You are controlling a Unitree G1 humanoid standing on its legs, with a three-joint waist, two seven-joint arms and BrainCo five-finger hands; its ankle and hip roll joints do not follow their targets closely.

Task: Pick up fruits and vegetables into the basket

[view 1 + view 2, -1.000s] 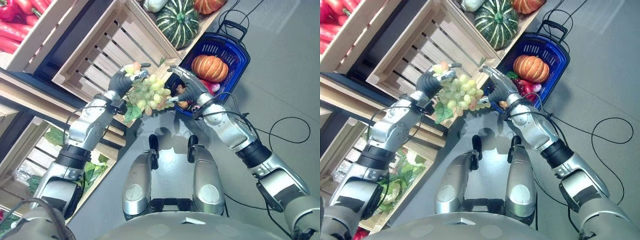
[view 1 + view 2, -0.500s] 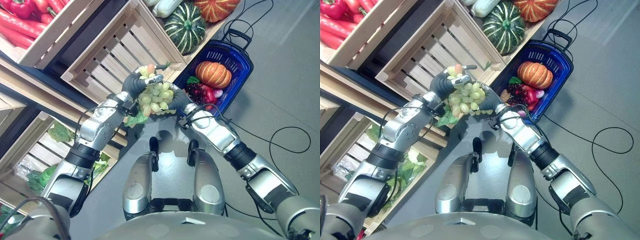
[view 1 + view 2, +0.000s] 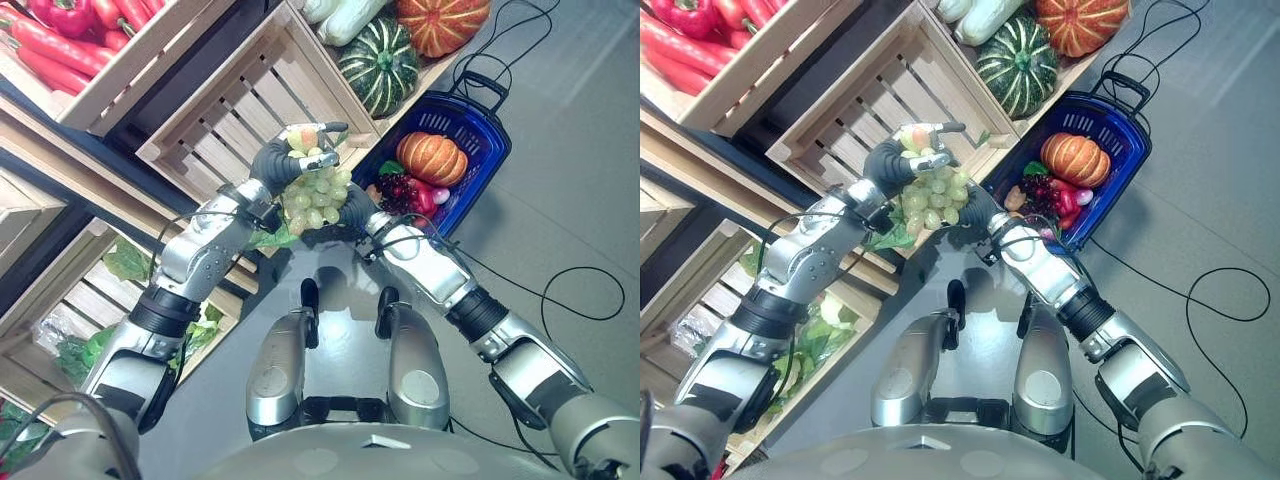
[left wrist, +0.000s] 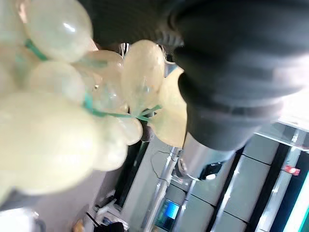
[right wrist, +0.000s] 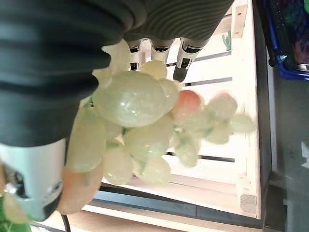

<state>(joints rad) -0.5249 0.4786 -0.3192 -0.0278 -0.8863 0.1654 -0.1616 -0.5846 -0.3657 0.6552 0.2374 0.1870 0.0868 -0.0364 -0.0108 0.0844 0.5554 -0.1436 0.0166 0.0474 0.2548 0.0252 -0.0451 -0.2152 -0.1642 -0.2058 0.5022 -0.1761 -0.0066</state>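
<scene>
Grapes (image 3: 315, 190), gripped by left hand (image 3: 277, 160), right hand (image 3: 356, 205) beneath

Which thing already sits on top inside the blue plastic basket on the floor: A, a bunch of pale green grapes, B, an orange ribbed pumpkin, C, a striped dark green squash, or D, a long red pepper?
B: the orange ribbed pumpkin lies in the blue plastic basket, while the bunch of pale green grapes is held up between the left robot hand and the right robot hand.

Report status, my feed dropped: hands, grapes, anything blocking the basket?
Left hand shut on grapes. Right hand cupping them underneath, grip unclear. Basket beside, path open.
</scene>
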